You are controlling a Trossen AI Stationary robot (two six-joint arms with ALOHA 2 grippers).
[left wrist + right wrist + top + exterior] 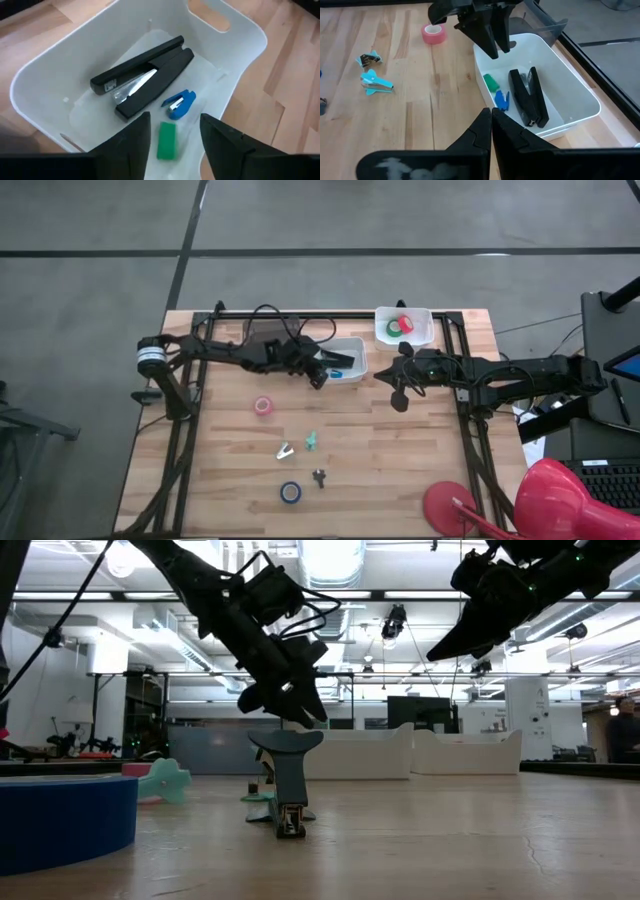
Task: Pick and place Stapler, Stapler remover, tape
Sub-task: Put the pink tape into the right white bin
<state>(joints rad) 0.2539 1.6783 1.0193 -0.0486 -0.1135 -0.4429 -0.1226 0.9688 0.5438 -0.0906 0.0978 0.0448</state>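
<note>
The black stapler (142,75) lies on the floor of a white bin (352,352), beside a blue staple remover (179,104) and a small green block (167,140). My left gripper (175,142) hovers open above that bin's near part and touches nothing. My right gripper (490,122) is shut and empty, over bare wood right of the bin (398,400). Red tape (405,323) and green tape (393,330) sit in a second white bin (425,315). Pink tape (263,406) and blue tape (290,492) lie flat on the table.
A silver staple remover (286,450), a teal one (312,441) and a dark one (319,476) lie mid-table between the pink and blue rolls. A red lamp (565,500) stands at the table's near right corner. Black frame rails run along the table's sides.
</note>
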